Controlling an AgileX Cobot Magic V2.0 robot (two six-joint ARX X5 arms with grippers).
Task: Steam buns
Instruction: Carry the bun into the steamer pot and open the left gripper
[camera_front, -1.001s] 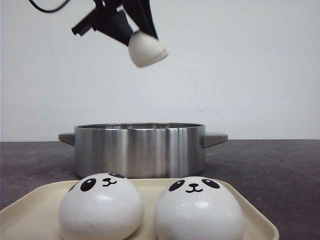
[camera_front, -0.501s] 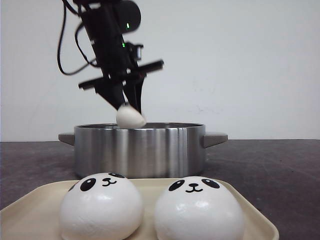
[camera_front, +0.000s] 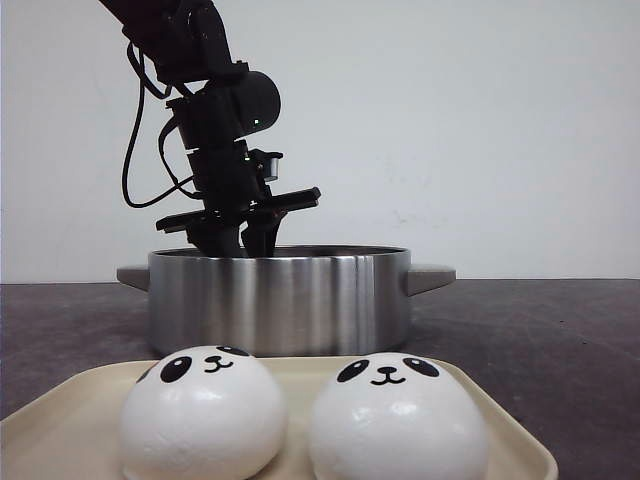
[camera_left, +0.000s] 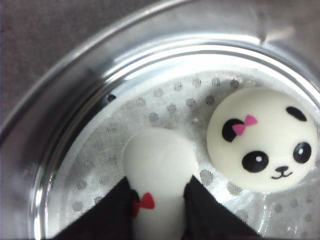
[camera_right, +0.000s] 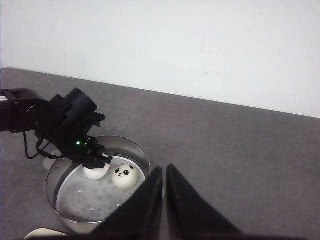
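Note:
My left gripper (camera_left: 160, 182) is shut on a white bun (camera_left: 157, 165) with a red bow and holds it down inside the steel pot (camera_front: 280, 300), on or just above the perforated liner (camera_left: 165, 102). A second panda bun (camera_left: 262, 140) with a pink bow lies in the pot right beside it. In the front view the left gripper's (camera_front: 240, 235) tips dip behind the pot rim. Two more panda buns (camera_front: 203, 410) (camera_front: 397, 415) sit on the cream tray (camera_front: 70, 415) in front. My right gripper (camera_right: 165, 172) is shut and empty, high above the table beside the pot.
The pot has grey handles (camera_front: 430, 275) on both sides and stands on a dark grey table (camera_front: 540, 340) before a white wall. The left arm's cable (camera_front: 135, 150) hangs beside it above the pot.
My left gripper has come down with the bun from high above the pot into the pot. The buns on the tray have not moved.

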